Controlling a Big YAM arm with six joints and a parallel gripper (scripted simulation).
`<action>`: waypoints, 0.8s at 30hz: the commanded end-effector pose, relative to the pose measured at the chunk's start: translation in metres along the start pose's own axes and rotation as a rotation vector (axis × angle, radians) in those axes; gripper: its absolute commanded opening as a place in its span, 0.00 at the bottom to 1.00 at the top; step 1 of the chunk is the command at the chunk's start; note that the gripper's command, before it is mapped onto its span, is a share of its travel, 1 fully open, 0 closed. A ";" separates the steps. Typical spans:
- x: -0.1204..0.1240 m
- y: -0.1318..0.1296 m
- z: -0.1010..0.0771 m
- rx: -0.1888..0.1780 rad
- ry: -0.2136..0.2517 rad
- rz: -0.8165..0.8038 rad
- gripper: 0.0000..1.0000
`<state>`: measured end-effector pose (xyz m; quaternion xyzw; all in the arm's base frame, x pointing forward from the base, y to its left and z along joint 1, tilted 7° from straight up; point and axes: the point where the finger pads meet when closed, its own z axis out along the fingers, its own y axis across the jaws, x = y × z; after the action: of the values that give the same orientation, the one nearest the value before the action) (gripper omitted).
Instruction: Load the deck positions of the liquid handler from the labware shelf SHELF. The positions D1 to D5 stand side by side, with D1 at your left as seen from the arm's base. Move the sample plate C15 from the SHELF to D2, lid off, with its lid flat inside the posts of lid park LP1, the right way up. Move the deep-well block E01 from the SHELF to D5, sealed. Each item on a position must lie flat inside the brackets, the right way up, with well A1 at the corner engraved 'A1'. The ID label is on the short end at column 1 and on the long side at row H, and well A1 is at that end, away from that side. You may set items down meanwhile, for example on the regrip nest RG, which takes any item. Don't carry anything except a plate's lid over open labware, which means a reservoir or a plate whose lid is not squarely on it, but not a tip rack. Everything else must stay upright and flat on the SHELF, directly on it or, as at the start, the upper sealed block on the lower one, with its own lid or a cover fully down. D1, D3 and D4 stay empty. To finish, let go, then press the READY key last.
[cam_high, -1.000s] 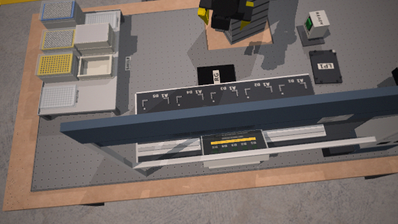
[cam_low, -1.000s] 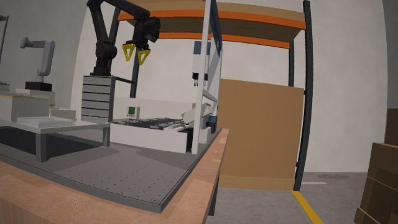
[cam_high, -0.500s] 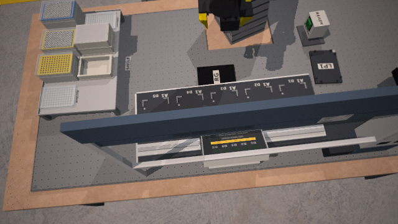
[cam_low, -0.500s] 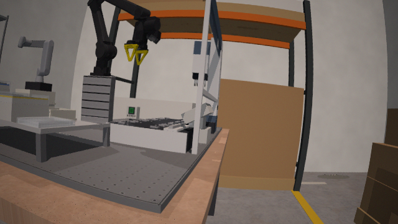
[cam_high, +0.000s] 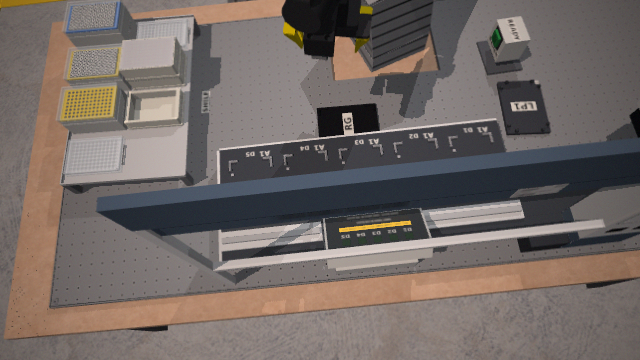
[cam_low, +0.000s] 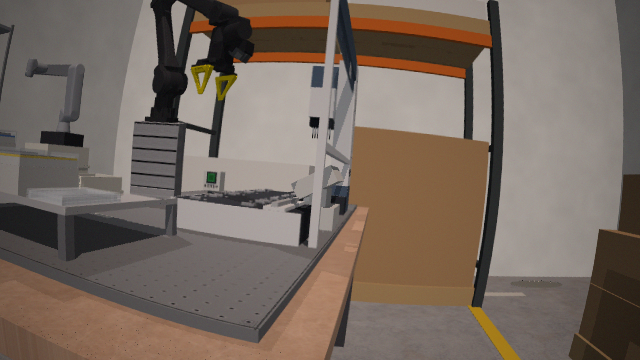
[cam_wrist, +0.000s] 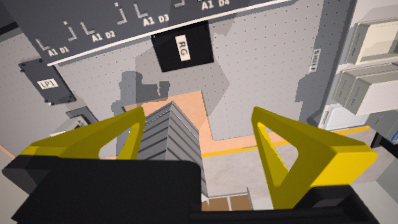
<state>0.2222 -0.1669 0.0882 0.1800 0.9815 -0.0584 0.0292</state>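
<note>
My gripper (cam_high: 327, 40) is open and empty, high above the arm's base pedestal (cam_high: 397, 35), apart from all labware. It also shows in the side view (cam_low: 213, 82) and the wrist view (cam_wrist: 197, 112). The SHELF (cam_high: 125, 100) at the left carries a clear lidded plate (cam_high: 94, 154) at its near end, a second clear plate (cam_high: 162, 30) at the far end, and stacked grey sealed blocks (cam_high: 150, 57). I cannot read their ID labels. The deck strip D1 to D5 (cam_high: 360, 147) holds nothing. Lid park LP1 (cam_high: 523, 106) holds nothing.
Three tip racks (cam_high: 92, 62) and an open reservoir (cam_high: 154, 106) also stand on the shelf. The regrip nest RG (cam_high: 348, 121) lies between base and deck. The READY key (cam_high: 510, 37) is at the far right. A blue gantry beam (cam_high: 370, 185) spans the deck's near side.
</note>
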 end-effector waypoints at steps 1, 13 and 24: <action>-0.028 -0.025 -0.015 0.013 -0.051 0.088 1.00; -0.041 -0.077 -0.014 0.017 -0.049 0.286 1.00; -0.054 -0.132 -0.013 0.018 -0.045 0.505 1.00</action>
<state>0.2153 -0.2773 0.1020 0.3833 0.9213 -0.0524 0.0389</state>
